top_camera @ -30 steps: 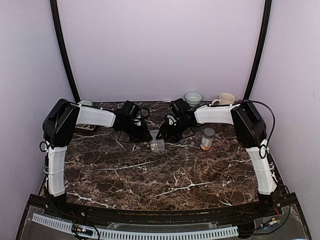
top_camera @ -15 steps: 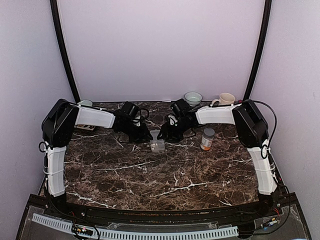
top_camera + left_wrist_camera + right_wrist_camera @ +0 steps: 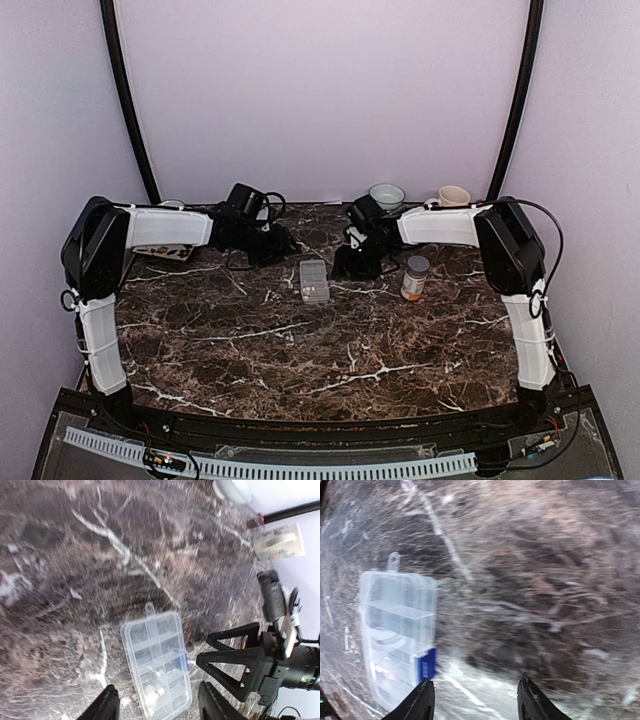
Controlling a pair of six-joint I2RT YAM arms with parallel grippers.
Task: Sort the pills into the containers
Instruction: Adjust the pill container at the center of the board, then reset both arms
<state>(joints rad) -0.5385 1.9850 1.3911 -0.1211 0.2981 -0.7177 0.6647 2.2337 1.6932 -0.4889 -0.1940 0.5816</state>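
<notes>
The clear organizer box (image 3: 314, 281) with its small containers lies flat on the marble between the two grippers, touched by neither. In the left wrist view the box (image 3: 157, 662) shows a few pale pills (image 3: 154, 692) in a compartment near its close end. My left gripper (image 3: 159, 707) hangs open above that end, its fingers well apart; from the top view it (image 3: 280, 246) is left of the box. My right gripper (image 3: 475, 692) is open over bare marble, the box (image 3: 395, 630) and its blue latch (image 3: 426, 664) to its left; from above it (image 3: 345, 265) sits just right of the box.
A grey-capped bottle (image 3: 414, 278) stands right of the right gripper. A cream mug (image 3: 453, 196) and a pale bowl (image 3: 386, 195) stand along the back edge. A white item (image 3: 170, 252) lies under the left forearm.
My left gripper has opened and pulled up and back to the left, off the box. The right gripper has drawn slightly away. The box now lies uncovered.
</notes>
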